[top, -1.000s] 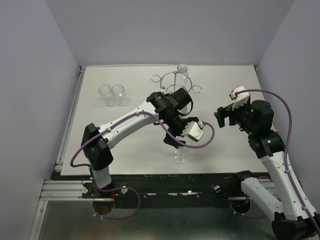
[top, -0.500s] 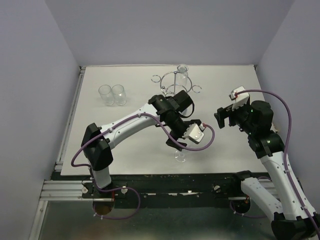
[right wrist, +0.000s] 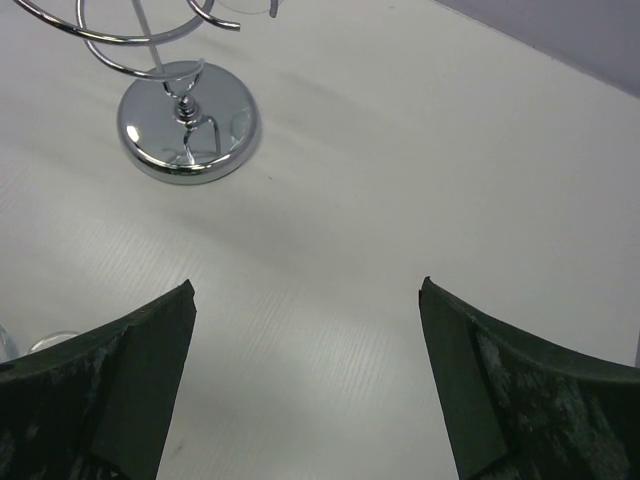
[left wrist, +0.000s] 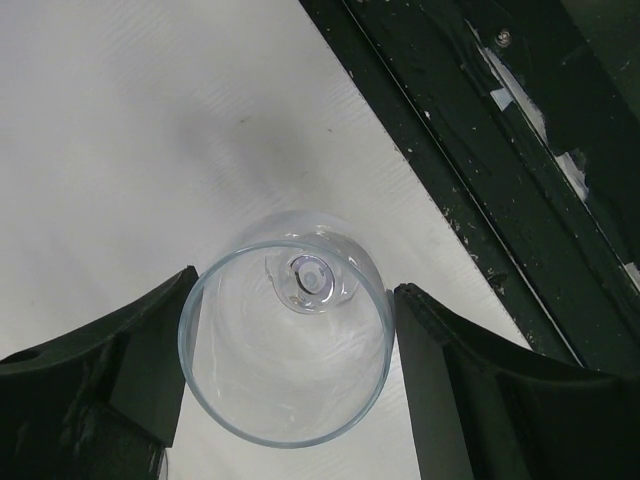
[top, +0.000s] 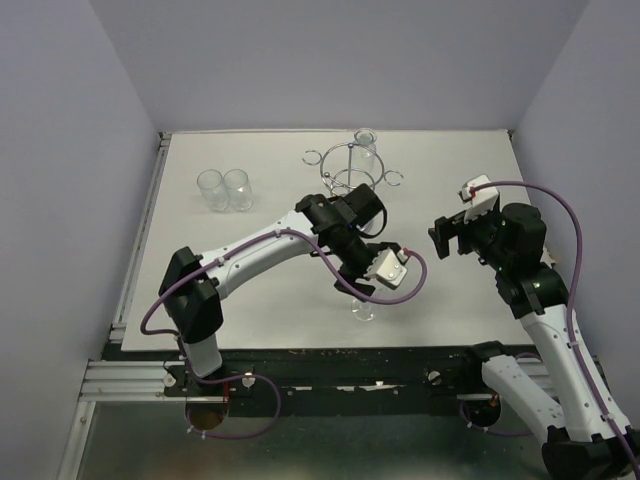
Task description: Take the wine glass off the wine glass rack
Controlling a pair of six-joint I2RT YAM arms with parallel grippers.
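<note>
Left hand (left wrist: 295, 290): the two black, matte fingers (left wrist: 120, 360) stand wide apart, one on each side of the wine glass (left wrist: 287, 330). Each inner edge meets the rim line of the bowl. Whether they press on the glass or only flank it cannot be told.

Wine glass: clear, thin-walled, with a round rim. The stem and disc foot show through the bowl from above. It stands upright on the bench (left wrist: 130, 120), directly between the left hand's fingers and off the rack. From the top camera, only the foot (top: 362, 313) shows below the left hand (top: 362, 290).

Bench: white and matte, with a fine ribbed grain. A black, paint-chipped metal rail (left wrist: 520, 150) runs just beside the left hand along the bench edge.

Wine glass rack (top: 352, 165): polished chrome wire with a slim central post, curved arms ending in small loops, and a round mirrored base (right wrist: 187, 125). It stands beyond the left hand and apart from it, and ahead and to the left of the right hand. A second clear glass (top: 365, 140) sits at the rack's far side.

Right hand (right wrist: 305, 290): its fingers (right wrist: 110, 380) are spread wide with nothing between them, above bare bench.

Two clear cylindrical tumblers (top: 224, 189) stand touching side by side, well to the left of the left hand.
</note>
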